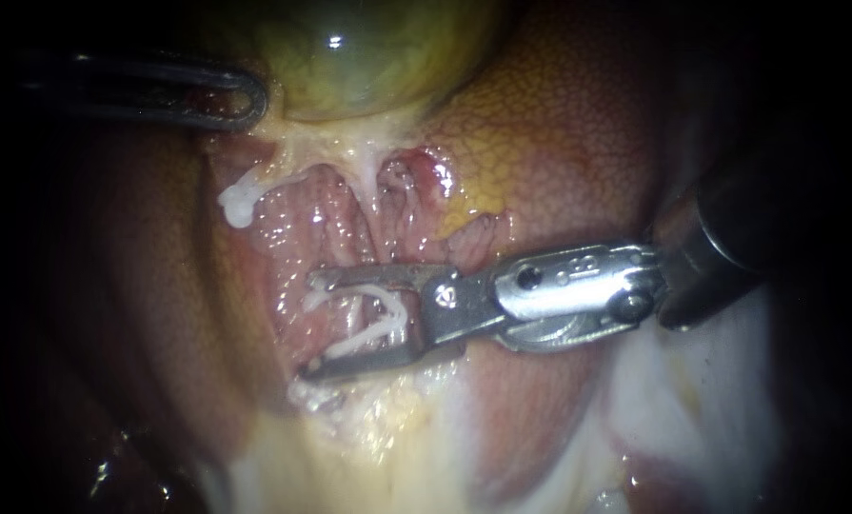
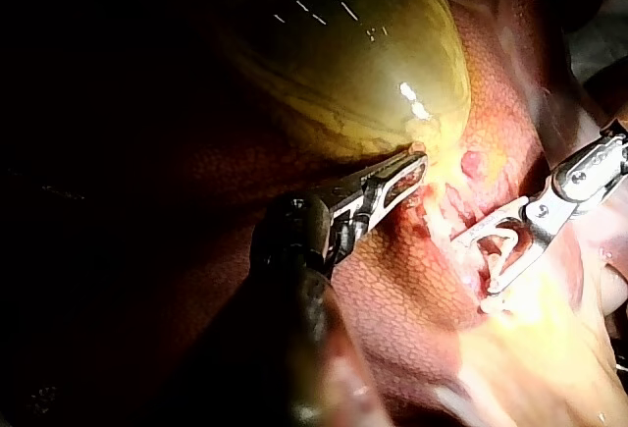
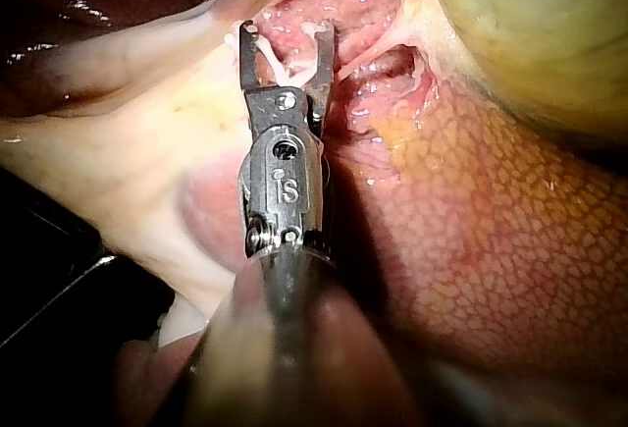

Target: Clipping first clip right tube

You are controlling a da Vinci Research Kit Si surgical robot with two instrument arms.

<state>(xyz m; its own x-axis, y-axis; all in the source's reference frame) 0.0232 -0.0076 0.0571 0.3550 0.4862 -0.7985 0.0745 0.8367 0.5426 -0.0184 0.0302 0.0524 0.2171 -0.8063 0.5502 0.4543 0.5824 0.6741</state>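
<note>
A whitish tube (image 1: 373, 319) runs across raw pink tissue below the green gallbladder (image 1: 368, 57). My right instrument (image 1: 309, 326) comes in from the right; its two straight jaws stand open, holding an open white clip between them. The right wrist view shows the same clip (image 3: 285, 72) between the open jaws of the right instrument (image 3: 287, 34). My left instrument (image 1: 240, 100) lies at the upper left, its looped jaws shut on the gallbladder's lower edge. In the left wrist view the left instrument (image 2: 407, 174) meets that edge, with the right instrument (image 2: 476, 268) beyond it.
Mottled red-yellow liver (image 1: 559, 124) spreads to the right of the dissected pocket. A white blob of tissue (image 1: 238, 202) hangs at the pocket's left rim. Pale fatty tissue (image 1: 368, 447) lies under the right instrument's jaws. Its dark shaft (image 1: 730, 238) fills the right side.
</note>
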